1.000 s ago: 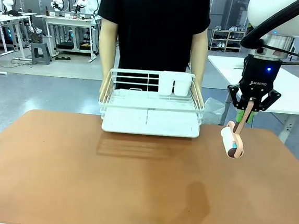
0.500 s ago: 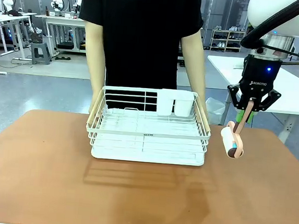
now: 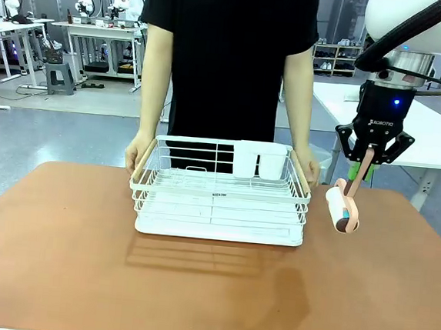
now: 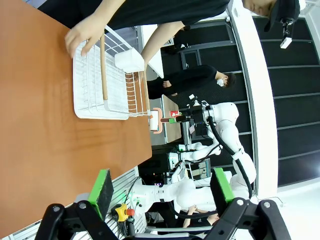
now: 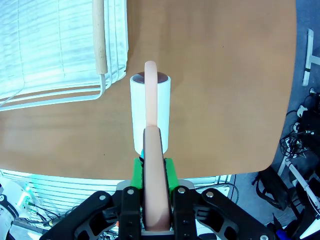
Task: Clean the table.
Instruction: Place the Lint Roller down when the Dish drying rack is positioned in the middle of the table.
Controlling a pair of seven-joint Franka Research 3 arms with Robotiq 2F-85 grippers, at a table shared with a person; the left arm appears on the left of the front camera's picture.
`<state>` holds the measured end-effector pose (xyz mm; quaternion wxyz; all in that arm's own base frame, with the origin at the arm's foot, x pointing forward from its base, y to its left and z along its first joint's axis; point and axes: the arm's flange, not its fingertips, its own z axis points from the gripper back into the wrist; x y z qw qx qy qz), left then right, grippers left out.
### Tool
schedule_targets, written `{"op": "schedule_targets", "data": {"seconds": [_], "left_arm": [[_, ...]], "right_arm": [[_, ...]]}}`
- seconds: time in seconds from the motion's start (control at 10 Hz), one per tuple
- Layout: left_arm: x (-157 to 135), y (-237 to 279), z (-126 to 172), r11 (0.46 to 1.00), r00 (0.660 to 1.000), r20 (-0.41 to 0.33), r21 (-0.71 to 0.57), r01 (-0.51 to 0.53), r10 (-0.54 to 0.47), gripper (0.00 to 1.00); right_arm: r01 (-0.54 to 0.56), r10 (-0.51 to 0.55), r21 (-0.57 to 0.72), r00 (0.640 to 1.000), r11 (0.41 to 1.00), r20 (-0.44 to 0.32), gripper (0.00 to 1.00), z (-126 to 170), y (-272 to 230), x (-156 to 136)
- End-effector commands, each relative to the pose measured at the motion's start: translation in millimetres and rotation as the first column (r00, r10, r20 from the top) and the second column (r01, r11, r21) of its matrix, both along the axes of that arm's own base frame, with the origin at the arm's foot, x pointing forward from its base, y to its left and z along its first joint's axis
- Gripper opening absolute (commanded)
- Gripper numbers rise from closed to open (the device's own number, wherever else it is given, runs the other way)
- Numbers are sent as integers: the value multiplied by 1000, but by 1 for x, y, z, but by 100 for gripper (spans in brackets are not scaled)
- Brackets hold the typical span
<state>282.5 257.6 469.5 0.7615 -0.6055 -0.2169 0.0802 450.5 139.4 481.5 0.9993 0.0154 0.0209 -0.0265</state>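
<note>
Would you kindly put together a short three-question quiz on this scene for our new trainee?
1. True or false: the right claw is shut on the lint roller's pink handle.
2. Who holds the white dish rack? A) the left claw B) the person's hands C) nobody
3. Fill in: in the left wrist view, the left claw's green pads stand ____, with nothing between them.

Key
1. True. The handle sits between the shut fingers, and the roller hangs over the brown table.
2. B. One hand is at each end of the rack.
3. Apart.
</note>
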Motion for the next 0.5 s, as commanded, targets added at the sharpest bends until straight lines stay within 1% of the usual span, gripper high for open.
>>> {"op": "schedule_targets", "data": {"seconds": [0.0,0.4], "left_arm": [[-3,3,1,1000,1000,26,-4,10,-10,100],[-3,3,1,1000,1000,26,-4,10,-10,100]], "right_arm": [[4,-4,-3,1000,1000,11,21,3,1,-2],[4,-4,-3,1000,1000,11,21,3,1,-2]]}}
